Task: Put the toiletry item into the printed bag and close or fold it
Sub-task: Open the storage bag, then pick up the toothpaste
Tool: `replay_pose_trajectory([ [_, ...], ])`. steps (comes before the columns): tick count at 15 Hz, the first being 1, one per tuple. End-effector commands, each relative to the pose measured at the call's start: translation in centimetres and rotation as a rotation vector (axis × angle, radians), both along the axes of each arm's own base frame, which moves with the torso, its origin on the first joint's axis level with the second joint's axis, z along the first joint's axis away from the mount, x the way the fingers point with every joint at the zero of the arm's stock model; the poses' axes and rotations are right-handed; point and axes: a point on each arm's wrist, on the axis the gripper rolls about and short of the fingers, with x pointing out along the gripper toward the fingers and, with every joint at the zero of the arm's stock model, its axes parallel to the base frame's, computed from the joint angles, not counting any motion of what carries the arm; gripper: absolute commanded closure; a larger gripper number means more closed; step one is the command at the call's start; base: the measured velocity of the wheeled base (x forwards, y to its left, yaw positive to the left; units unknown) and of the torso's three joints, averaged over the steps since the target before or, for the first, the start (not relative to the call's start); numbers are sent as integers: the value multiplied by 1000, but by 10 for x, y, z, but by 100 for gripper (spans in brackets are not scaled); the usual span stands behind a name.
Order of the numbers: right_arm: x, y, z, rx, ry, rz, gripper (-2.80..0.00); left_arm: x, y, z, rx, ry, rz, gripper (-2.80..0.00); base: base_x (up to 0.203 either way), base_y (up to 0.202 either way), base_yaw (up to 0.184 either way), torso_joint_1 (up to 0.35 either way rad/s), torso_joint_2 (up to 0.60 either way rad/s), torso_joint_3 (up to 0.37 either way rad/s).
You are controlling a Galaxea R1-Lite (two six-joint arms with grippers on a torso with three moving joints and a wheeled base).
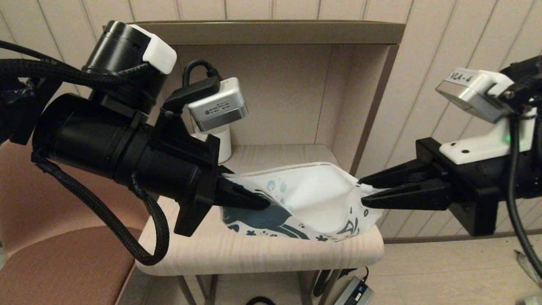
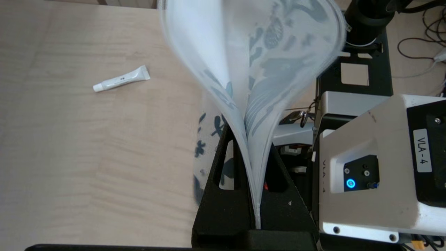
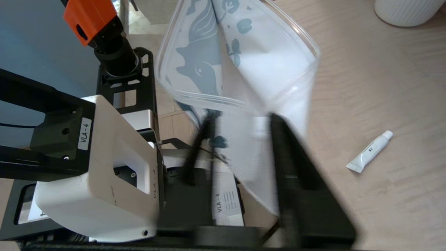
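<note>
L gripper point(image 1: 254, 199) is clamped on the near-left edge of the printed bag point(image 1: 313, 199), which is held up w/ its mouth bowed open; R gripper point(image 1: 366, 192) is at the opposite edge w/ jaws parted, the bag edge between them. The toiletry item point(image 2: 121, 78) lies on the table point(image 2: 87, 157) behind, apart from the bag. Step: bag being opened, item not yet in; next prob. needs R to free itself, reach back and pinch the tube while L keeps the mouth open.

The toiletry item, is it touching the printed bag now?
Apart. In the left wrist view the toiletry item lies alone on the table, with bare wood between it and the printed bag.
</note>
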Motion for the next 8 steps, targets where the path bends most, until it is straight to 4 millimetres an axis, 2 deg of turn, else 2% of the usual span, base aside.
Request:
replay_pose_trajectory([
  [1, 0, 0, -1, 1, -1, 6, -280, 0, 0, -1, 3, 4, -4, 0, 0, 0, 0, 0, 0, 0],
  [4, -6, -7, 7, 12, -32, -16, -280, 0, 0, 0, -2, 4, -6, 0, 0, 0, 0, 0, 0, 0],
  [8, -22, -36, 30, 43, -135, -128, -280, 4, -3, -9, 16, 23, -4, 0, 0, 0, 0, 0, 0, 0],
])
